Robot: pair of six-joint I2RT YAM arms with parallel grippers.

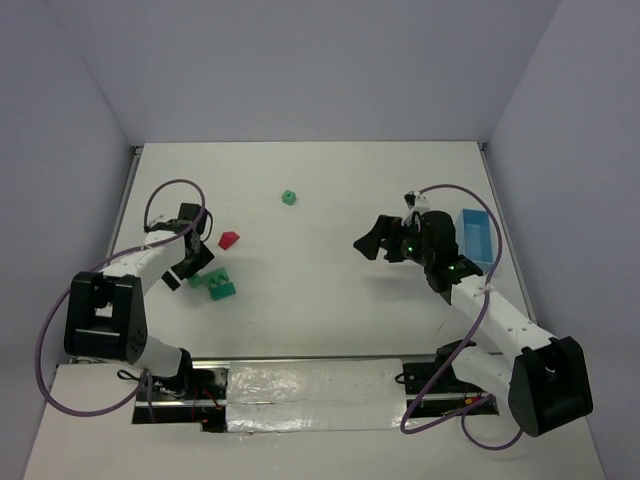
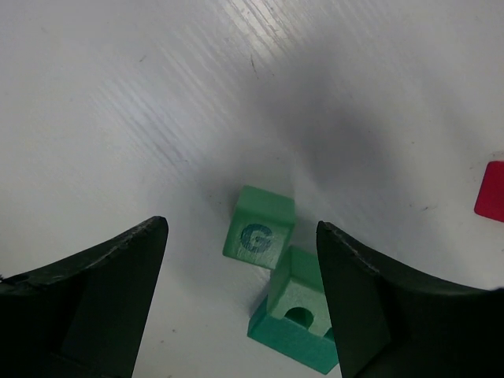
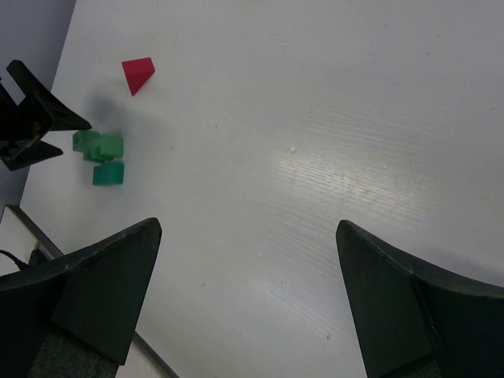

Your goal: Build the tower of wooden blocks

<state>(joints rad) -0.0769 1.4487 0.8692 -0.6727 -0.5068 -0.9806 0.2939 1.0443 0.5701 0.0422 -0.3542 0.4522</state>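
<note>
My left gripper (image 2: 240,227) wide open, empty, over green cube (image 2: 258,234) at lower centre of wrist view; jaws straddle it for pickup, I judge. Arched green block (image 2: 293,319) just beside. Red wedge (image 2: 492,191) at right edge. Right gripper (image 3: 249,227) open, empty.

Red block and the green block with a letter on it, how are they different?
The red block is red with a sloped, roof-like top; the green lettered block is a green cube. The red block lies alone; the green lettered block sits beside another green block, under the open left claw. Both lie on the white table, unheld.
</note>
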